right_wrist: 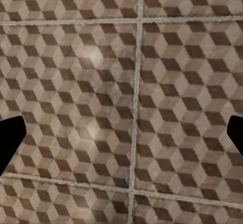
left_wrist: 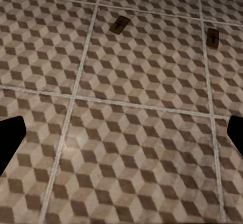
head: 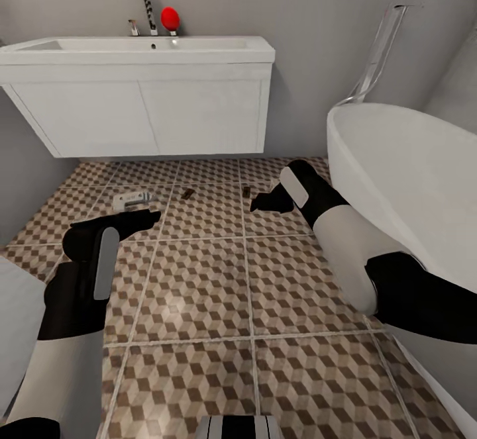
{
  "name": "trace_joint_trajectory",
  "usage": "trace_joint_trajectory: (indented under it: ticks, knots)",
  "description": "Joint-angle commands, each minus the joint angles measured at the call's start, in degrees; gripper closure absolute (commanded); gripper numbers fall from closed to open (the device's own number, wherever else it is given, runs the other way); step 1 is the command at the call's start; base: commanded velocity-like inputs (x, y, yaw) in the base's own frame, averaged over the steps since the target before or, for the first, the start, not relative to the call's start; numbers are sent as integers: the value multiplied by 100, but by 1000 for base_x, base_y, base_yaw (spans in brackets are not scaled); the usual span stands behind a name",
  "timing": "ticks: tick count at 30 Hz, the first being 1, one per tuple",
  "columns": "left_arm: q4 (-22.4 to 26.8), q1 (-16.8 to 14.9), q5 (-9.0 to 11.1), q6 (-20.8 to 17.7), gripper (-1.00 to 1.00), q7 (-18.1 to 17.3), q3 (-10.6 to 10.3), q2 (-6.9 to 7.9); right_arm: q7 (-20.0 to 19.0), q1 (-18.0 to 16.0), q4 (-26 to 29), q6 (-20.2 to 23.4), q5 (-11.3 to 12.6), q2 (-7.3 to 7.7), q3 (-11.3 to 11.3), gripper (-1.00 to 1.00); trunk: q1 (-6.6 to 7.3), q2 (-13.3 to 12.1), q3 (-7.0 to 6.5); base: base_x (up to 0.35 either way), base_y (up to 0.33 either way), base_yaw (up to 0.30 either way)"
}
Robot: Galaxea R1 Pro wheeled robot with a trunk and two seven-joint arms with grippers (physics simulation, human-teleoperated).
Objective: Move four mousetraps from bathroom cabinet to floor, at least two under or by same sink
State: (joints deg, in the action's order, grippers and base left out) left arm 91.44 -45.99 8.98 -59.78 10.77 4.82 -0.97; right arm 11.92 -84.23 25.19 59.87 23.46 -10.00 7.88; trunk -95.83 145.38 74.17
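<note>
Two mousetraps lie on the bathroom floor [head: 199,280] in front of the white sink unit [head: 139,108]: one [head: 189,194] a tile out from the unit, the other [head: 246,191] to its right. Both show in the left wrist view, the first mousetrap [left_wrist: 119,25] and the second [left_wrist: 212,37], ahead of my open, empty left gripper [left_wrist: 121,138]. In the head view my left gripper [head: 142,217] hangs low over the tiles, left of the traps. My right gripper [head: 264,202] hovers just right of the second trap, and it [right_wrist: 121,138] is open over bare tiles. The cabinet is in view.
A small white and grey object [head: 130,199] lies on the floor by my left fingertips. A white bathtub [head: 404,181] fills the right side, close to my right forearm. A grey wall closes the left. A tap [head: 142,2] and a red item [head: 170,19] stand on the sink.
</note>
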Motion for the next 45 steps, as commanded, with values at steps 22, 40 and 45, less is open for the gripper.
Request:
trace_joint_trajectory:
  ticks: [22,40,45]
  knots:
    - [4,301,168,-22,-100,45,533,252,-389,277,9,13,71,0,14,-100,57,-28,-483,0,0,0]
    - [5,310,289,-22,-100,48,549,279,-1140,999,-11,-751,92,0,20,-100,104,-52,-882,0,0,0]
    - [5,315,273,-22,-100,48,547,291,-1291,1191,-15,-863,101,0,20,-100,117,-59,-993,0,0,0]
